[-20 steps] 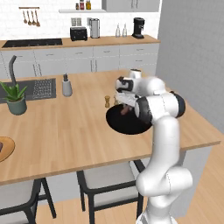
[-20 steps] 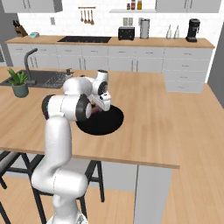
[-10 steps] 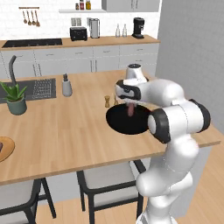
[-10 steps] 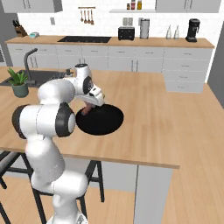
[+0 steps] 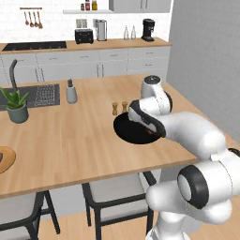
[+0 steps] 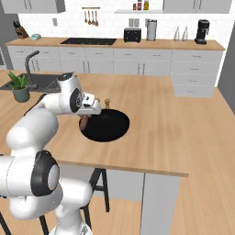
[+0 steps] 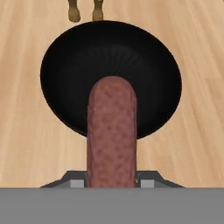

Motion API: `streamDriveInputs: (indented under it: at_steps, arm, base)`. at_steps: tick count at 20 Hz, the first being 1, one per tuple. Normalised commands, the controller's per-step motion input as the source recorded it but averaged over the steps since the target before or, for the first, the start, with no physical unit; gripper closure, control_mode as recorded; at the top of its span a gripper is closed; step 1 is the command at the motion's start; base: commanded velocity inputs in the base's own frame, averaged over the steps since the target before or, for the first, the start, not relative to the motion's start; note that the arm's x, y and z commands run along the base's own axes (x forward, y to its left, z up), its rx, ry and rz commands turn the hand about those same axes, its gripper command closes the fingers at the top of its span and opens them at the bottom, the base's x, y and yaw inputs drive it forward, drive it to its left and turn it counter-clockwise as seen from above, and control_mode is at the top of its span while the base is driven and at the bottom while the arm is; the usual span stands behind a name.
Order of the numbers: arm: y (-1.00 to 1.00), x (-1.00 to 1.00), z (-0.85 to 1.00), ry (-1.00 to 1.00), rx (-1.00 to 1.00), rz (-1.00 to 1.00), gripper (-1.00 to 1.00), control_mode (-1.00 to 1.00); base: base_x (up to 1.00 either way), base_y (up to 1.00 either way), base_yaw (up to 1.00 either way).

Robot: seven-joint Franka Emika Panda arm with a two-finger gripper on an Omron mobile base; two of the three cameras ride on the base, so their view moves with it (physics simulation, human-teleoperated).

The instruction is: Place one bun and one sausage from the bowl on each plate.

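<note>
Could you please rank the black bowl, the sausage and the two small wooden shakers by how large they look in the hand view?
1. The black bowl, the broadest.
2. The sausage; it sits nearest the camera, so it looks bigger than it is.
3. The two wooden shakers, alike in size and cut off at the top edge.

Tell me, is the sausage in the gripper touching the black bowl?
Apart. The right base view shows the sausage hanging from the gripper over the left edge of the bowl, with the bowl's dark inside showing behind it.
</note>
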Motion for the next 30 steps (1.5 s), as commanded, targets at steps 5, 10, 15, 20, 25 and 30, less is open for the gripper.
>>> streamDriveInputs:
  at_steps: [5, 10, 15, 20, 25, 30]
  arm:
    - [0.23, -0.85, 0.48, 0.33, -0.03, 0.14, 1.0, -1.0]
    - [0.07, -1.0, 0.01, 0.28, 0.0, 0.08, 1.0, -1.0]
    - [-0.03, -0.8, -0.3, 0.14, 0.09, 0.01, 1.0, -1.0]
    - [-0.1, -0.05, -0.48, 0.3, 0.01, -0.02, 1.0, -1.0]
    - [0.0, 0.0, 0.0, 0.01, 0.0, 0.0, 1.0, -1.0]
    - [0.12, -0.18, -0.03, 0.03, 0.0, 0.01, 1.0, 1.0]
  base:
    - [0.0, 0.0, 0.0]
    - [0.0, 0.0, 0.0]
    - [0.0, 0.0, 0.0]
    - [0.0, 0.0, 0.0]
    - [0.0, 0.0, 0.0]
    - [-0.23, 0.27, 0.0]
